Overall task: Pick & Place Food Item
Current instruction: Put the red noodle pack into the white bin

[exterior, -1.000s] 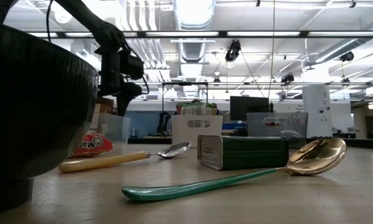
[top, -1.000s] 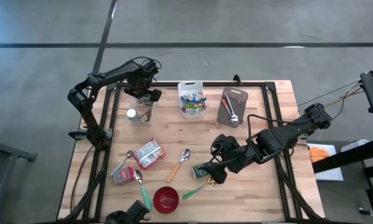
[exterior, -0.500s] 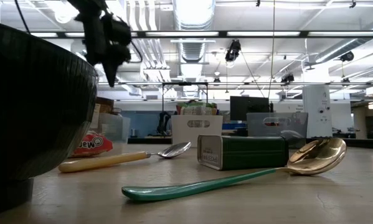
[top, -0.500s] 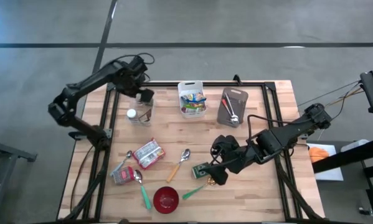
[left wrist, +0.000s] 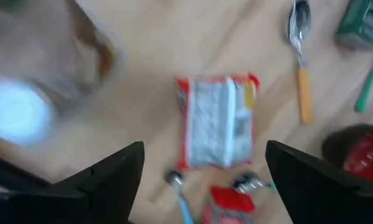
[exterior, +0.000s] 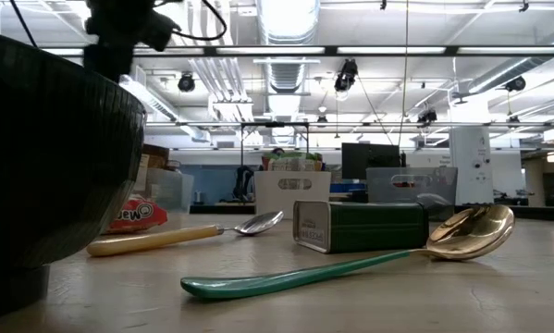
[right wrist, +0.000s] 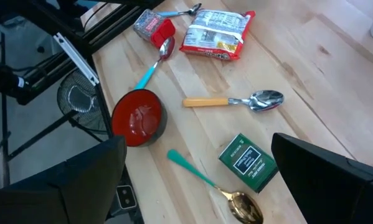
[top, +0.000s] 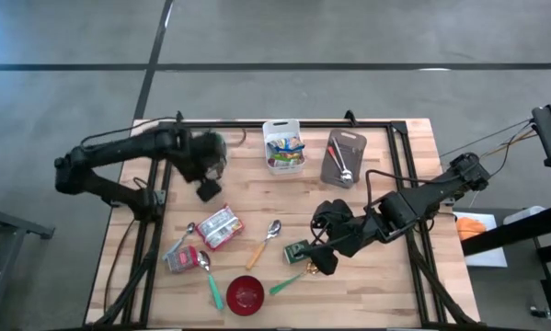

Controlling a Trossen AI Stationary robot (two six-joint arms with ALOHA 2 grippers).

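Left gripper (top: 208, 188) open above bare wood; right gripper (top: 323, 262) open beside tin (top: 298, 252).

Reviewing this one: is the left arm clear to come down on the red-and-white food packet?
Probably yes. The left tool, open, hangs near the packet, which lies flat with bare wood around it; only spoons and a small red packet sit close.

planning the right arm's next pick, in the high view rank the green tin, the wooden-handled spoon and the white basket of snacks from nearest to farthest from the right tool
1. Green rectangular tin, lying just beside the right tool.
2. Wooden-handled metal spoon, farther toward the table's middle.
3. White plastic basket of snacks, at the far edge.
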